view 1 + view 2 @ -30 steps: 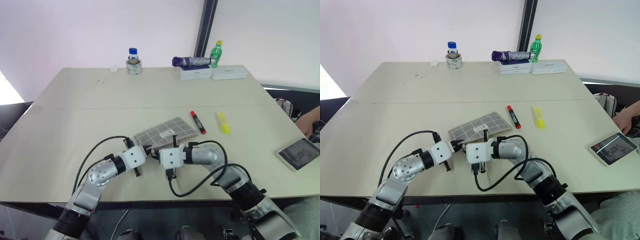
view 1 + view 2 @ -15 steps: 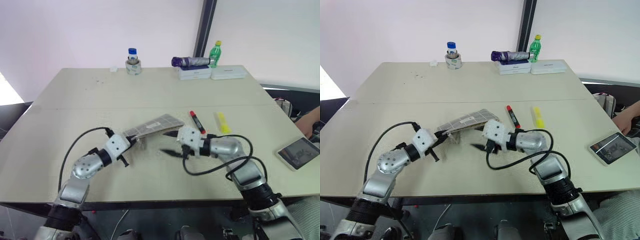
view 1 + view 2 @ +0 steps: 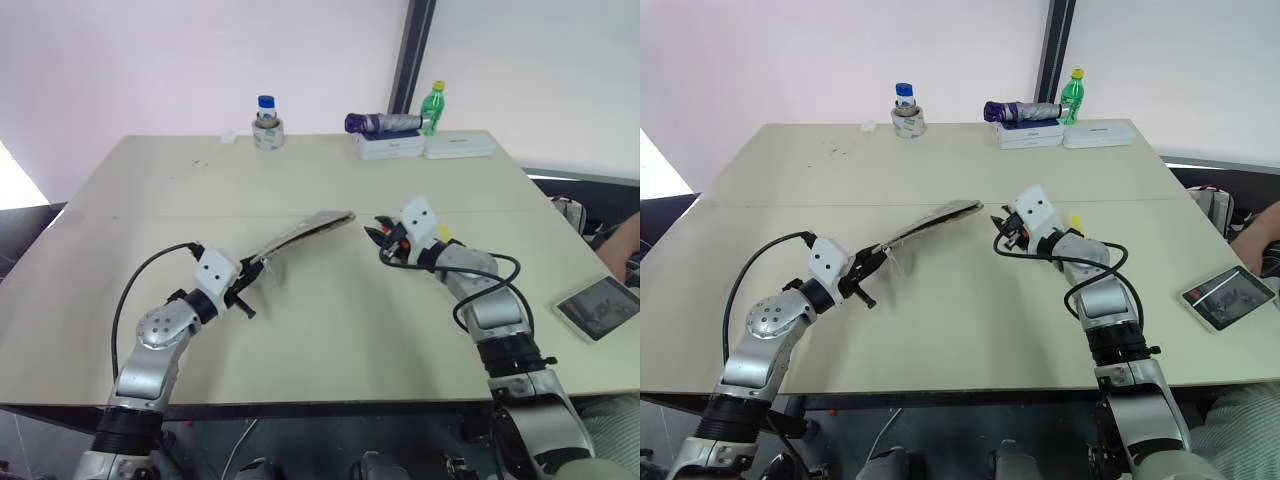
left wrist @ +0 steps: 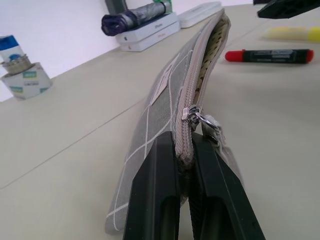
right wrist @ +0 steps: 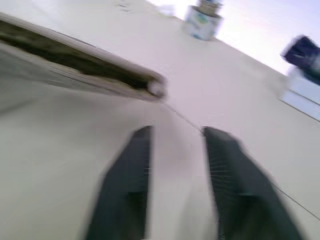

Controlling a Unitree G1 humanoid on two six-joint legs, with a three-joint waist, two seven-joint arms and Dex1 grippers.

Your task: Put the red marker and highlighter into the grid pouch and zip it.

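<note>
The left gripper was clamped on the near end of the pouch, holding it edge-up off the table. Beyond its open far end, the right gripper hovered, fingers apart, empty. The marker and highlighter lay behind on the table.

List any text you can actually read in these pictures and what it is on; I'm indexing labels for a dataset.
No text is legible.
Grid pouch: its small white label is too small to read.
Blue-capped bottle: label print is blurred.
White boxes under the folded umbrella: faint marks, unreadable.
Green bottle: label too small.
Tablet: screen content cannot be made out.
</note>
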